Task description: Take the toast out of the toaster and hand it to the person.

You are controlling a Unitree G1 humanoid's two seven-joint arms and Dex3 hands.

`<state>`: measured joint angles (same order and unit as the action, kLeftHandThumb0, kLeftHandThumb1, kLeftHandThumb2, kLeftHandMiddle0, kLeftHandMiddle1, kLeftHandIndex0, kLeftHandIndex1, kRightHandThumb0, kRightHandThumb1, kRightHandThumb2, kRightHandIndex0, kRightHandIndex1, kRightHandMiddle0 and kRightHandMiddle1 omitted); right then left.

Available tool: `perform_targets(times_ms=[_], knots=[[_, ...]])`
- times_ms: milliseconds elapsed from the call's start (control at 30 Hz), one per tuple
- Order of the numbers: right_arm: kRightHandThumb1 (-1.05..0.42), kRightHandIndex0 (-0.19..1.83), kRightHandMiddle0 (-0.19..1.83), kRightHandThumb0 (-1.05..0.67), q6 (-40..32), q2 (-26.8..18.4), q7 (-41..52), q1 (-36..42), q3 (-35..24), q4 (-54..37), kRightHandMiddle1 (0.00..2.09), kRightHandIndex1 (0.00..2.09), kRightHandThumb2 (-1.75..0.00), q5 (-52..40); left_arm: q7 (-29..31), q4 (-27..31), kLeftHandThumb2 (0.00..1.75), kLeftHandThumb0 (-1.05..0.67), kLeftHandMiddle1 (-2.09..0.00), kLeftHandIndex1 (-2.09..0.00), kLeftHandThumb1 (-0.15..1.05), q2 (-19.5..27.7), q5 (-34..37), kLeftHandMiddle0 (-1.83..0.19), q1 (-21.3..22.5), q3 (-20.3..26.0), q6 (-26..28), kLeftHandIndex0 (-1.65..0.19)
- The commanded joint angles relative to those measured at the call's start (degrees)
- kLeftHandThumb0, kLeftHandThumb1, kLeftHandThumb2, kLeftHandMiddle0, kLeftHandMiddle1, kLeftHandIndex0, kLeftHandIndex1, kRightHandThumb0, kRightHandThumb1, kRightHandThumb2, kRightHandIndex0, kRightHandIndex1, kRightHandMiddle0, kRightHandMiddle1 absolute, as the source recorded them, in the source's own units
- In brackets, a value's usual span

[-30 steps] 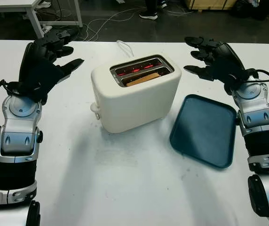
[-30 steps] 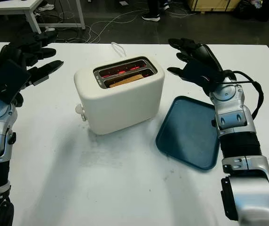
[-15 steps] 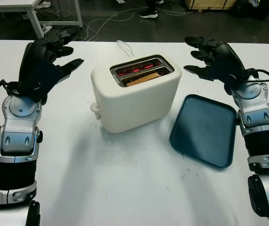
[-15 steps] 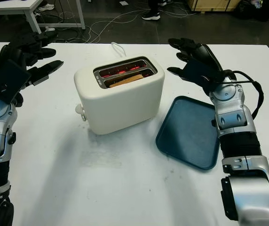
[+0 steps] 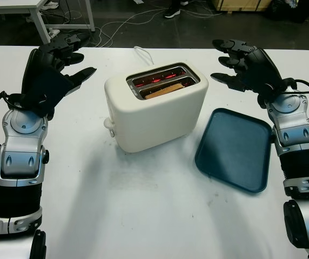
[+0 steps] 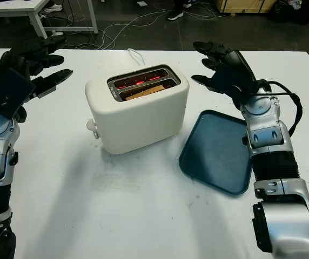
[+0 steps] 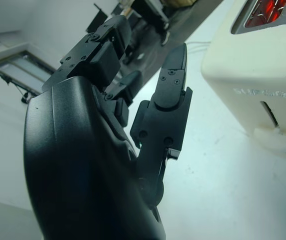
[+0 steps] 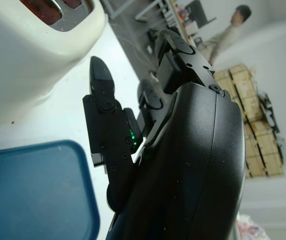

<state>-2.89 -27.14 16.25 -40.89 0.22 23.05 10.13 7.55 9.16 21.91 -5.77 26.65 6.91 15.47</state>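
Cream toaster (image 5: 155, 105) sits mid-bench toward the far edge, slots glowing red, toast (image 5: 164, 90) still down in the nearer slot. Left hand (image 5: 52, 70) hovers off the toaster's left side, fingers wide, holding nothing. Right hand (image 5: 246, 67) on the other side has barely moved since a second ago, also wide and empty. Blue tray (image 5: 234, 148) lies near the bench's right edge. No grasp yet; likely waiting for pop-up.

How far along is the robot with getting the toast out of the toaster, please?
Nothing is done yet: the toast sits low in the cream toaster's near slot. Both the left hand and right hand hover open beside it. Grasping, lifting and the handover remain.
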Motion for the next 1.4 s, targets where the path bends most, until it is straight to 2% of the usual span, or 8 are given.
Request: perform_targets(times_ms=[0,667,1367], knots=[[-0.92,0.45,0.4,-0.17,0.6,0.1,-0.7,-0.3,-0.1,0.7,0.01,0.01,-0.15,0.0,0.3,0.2,0.04,-0.24,-0.74,-0.03,0.92,0.6,-0.1,-0.28,0.1,0.1,0.1,-0.59],[-0.92,0.47,0.41,-0.28,-1.5,-0.5,-0.4,-0.3,1.0,-0.5,0.0,0.01,-0.13,2.1,0.2,0.7,0.05,-0.24,-0.77,-0.04,0.92,0.1,0.4,-0.26,0.2,0.2,0.8,-0.59],[-0.92,0.49,0.43,-0.24,-0.8,0.1,-1.3,0.1,0.7,-1.0,0.0,0.01,-0.12,1.7,0.0,2.0,0.08,-0.23,-0.72,-0.03,0.92,-0.2,0.5,-0.28,-2.4,0.5,2.3,-0.58]])
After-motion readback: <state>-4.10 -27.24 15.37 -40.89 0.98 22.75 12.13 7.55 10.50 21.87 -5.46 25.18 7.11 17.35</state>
